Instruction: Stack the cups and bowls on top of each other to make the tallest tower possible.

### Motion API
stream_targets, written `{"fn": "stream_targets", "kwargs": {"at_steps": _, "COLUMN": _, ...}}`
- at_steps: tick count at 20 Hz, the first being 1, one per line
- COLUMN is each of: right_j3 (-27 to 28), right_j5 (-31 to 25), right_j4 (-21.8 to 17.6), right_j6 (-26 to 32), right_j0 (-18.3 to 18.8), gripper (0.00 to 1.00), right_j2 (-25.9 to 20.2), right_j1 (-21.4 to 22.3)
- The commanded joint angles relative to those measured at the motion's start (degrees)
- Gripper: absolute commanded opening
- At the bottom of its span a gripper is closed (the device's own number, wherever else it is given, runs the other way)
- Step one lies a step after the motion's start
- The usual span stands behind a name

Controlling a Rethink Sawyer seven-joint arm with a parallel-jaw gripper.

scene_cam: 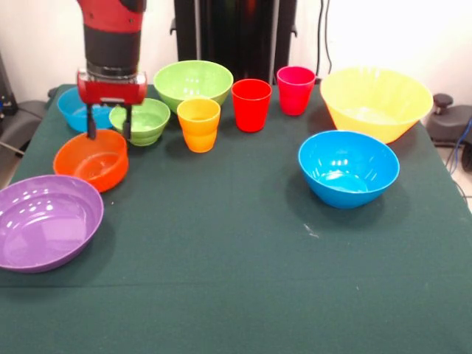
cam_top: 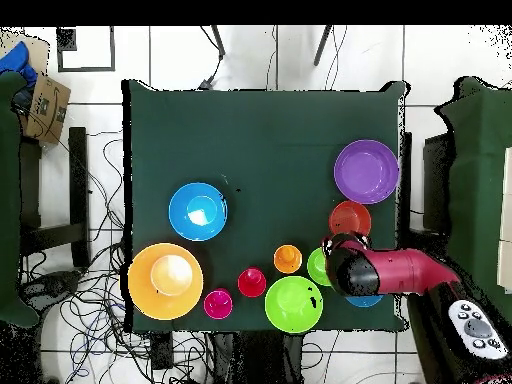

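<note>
A big table (scene_cam: 243,280) covered in dark green cloth is seen, and all the bowls and cups are set on it, each one alone, so no tower is built yet. The red and black arm (scene_cam: 112,33) is seen coming down at the left of the front view. The biggest bowl is the yellow bowl (scene_cam: 376,102), placed at the far right. A wide purple bowl (scene_cam: 46,221) is placed at the near left corner. A big blue bowl (scene_cam: 348,168) is set in front of the yellow one. A large green bowl (scene_cam: 193,82) is found at the back, and a small blue bowl (scene_cam: 77,109) is partly hidden behind the arm. An orange bowl (scene_cam: 91,161) is set just behind the purple one, and a small green bowl (scene_cam: 141,120) is beside it. Three cups are lined up in the middle: the yellow-orange cup (scene_cam: 198,124), the red cup (scene_cam: 251,105) and the pink cup (scene_cam: 296,89). The gripper (scene_cam: 108,133) is held above the back rim of the orange bowl, with its two black fingers (scene_cam: 91,122) spread apart and nothing between them.
</note>
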State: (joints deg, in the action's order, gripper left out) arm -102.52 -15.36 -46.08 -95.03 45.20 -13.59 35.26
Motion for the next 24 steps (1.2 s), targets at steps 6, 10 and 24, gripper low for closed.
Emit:
{"fn": "stream_targets", "kwargs": {"at_steps": 6, "right_j3": -4.05, "right_j5": -7.92, "right_j4": 3.24, "right_j6": 11.51, "right_j0": 3.47, "gripper": 1.0, "right_j2": -17.93, "right_j1": 6.61}}
{"fn": "stream_targets", "kwargs": {"at_steps": 10, "right_j3": -4.76, "right_j5": -5.19, "right_j4": 1.31, "right_j6": 9.83, "right_j0": 4.95, "gripper": 1.0, "right_j2": -20.06, "right_j1": 3.34}}
{"fn": "stream_targets", "kwargs": {"at_steps": 24, "right_j3": -6.26, "right_j5": -6.22, "right_j4": -0.79, "right_j6": 6.46, "right_j0": 5.53, "gripper": 1.0, "right_j2": -21.65, "right_j1": 1.17}}
